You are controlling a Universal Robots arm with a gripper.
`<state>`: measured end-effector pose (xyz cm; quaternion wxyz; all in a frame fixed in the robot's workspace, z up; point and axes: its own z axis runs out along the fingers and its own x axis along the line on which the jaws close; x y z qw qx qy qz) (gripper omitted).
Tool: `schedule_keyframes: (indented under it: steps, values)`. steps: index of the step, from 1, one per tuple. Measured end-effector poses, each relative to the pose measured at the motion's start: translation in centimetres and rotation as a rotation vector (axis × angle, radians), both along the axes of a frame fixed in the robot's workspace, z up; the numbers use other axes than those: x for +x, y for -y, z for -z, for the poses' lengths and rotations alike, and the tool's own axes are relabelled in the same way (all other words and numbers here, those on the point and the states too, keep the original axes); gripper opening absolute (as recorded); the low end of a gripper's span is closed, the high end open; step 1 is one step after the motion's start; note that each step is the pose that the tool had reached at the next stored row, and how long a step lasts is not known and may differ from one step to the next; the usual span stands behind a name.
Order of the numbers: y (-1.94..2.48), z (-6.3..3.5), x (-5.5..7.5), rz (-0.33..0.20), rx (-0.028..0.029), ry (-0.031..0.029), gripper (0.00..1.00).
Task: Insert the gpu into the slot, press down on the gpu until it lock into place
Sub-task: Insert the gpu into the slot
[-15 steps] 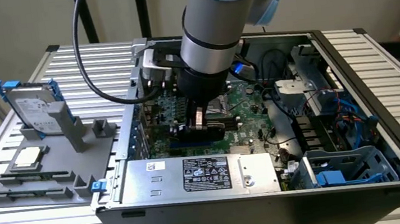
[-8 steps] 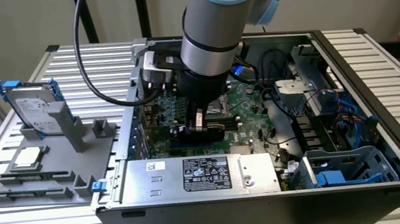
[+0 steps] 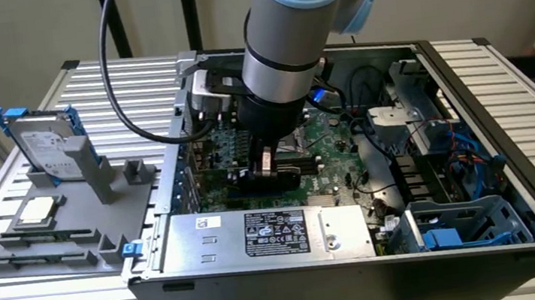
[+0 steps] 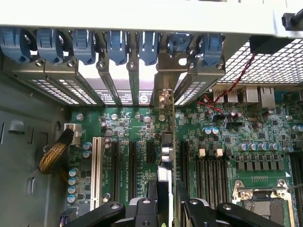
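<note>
In the exterior view my gripper [image 3: 264, 167] reaches down into the open computer case [image 3: 514, 190], shut on the gpu [image 3: 276, 179], a flat black card standing on edge over the green motherboard [image 3: 334, 161]. The wrist view looks straight down the card: the gpu [image 4: 165, 156] appears as a thin edge running between my two fingers [image 4: 142, 210], and its metal bracket [image 4: 164, 97] sits against the rear panel openings. The slot is hidden beneath the card. How deep the card sits cannot be told.
A silver power-supply box [image 3: 267, 233] lies along the near edge of the case. A white connector strip [image 4: 97, 170], black strips [image 4: 116, 170] and memory strips [image 4: 213, 170] flank the card, with the processor socket [image 4: 265, 203] beside them. Blue bracket clips [image 4: 118, 45] line the rear. A grey fixture with a hard drive [image 3: 45, 145] stands outside.
</note>
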<state>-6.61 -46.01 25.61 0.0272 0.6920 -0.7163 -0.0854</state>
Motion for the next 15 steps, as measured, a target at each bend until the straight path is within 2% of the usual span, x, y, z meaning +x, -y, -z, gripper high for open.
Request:
schedule_keyframes:
  steps: [6, 15]
  values:
    - [0.00, 0.26, 0.00, 0.000, 0.0001, -0.0038, 0.26]
    - [0.00, 0.52, 0.01, 0.000, 0.0000, -0.0036, 0.26]
